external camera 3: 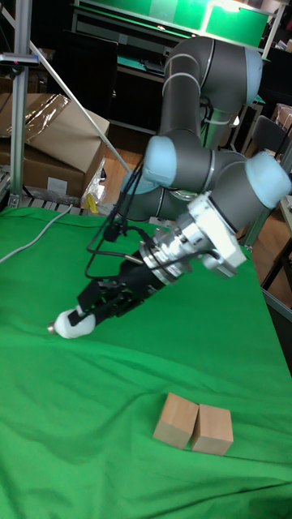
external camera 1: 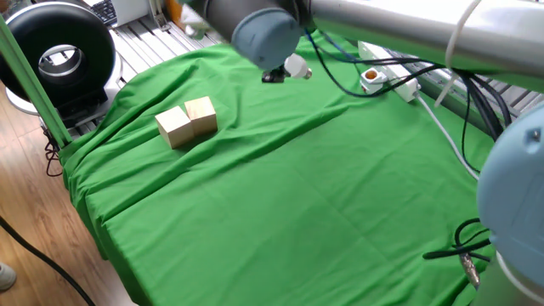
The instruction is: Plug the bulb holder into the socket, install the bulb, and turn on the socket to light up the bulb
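Note:
My gripper (external camera 1: 283, 74) (external camera 3: 91, 316) is shut on the bulb (external camera 1: 297, 68) (external camera 3: 70, 325), a small white bulb. It is held nearly level above the green cloth, with its silver screw base pointing away from the fingers. The bulb holder (external camera 1: 372, 79), a small white cube with an orange opening facing up, sits on the socket (external camera 1: 399, 81), a long white power strip at the far right of the table. The bulb hangs well to the left of the bulb holder. In the tall fixed view the socket and the bulb holder are out of frame.
Two wooden blocks (external camera 1: 188, 121) (external camera 3: 195, 425) stand side by side on the green cloth (external camera 1: 280, 195) at the left. Black cables (external camera 1: 340, 81) loop from the arm near the socket. A white cable (external camera 1: 442, 127) runs along the right side, and a black round device (external camera 1: 59, 55) stands off the table's left corner.

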Controlling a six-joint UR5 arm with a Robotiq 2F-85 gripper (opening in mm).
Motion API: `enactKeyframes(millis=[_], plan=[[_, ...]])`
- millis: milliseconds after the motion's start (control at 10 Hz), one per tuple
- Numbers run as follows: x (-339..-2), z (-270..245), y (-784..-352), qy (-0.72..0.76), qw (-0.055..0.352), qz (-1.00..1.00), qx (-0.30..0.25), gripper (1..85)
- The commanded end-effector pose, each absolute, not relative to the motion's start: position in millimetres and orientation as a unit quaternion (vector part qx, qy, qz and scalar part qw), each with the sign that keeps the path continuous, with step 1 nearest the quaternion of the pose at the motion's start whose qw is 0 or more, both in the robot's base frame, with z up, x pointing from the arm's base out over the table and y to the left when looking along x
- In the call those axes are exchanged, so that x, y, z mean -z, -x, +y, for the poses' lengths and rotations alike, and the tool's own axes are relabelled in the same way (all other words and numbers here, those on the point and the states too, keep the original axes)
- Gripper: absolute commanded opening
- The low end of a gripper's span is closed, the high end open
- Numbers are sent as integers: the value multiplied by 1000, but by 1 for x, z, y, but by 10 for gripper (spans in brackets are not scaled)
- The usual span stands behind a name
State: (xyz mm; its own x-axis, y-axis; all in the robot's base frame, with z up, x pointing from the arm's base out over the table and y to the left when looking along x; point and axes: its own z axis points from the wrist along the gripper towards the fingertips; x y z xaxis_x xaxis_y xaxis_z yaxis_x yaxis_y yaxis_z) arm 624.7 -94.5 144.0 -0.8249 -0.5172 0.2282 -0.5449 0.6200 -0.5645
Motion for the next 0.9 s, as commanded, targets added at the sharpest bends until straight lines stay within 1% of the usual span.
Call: enactKeyframes(millis=[0,200,300,400,500,600,800], plan=[[-157,-141,-632,-319,21,-891,-322,10],[-138,-115,-620,-296,17,-919,-259,10],[-136,-112,-616,-244,9,-936,-252,10],[-131,-103,-615,-195,-7,-953,-233,10],[-133,-104,-626,-182,-31,-953,-240,10],[-137,-110,-630,-188,-35,-950,-248,10],[-161,-152,-625,-217,-35,-944,-245,10]])
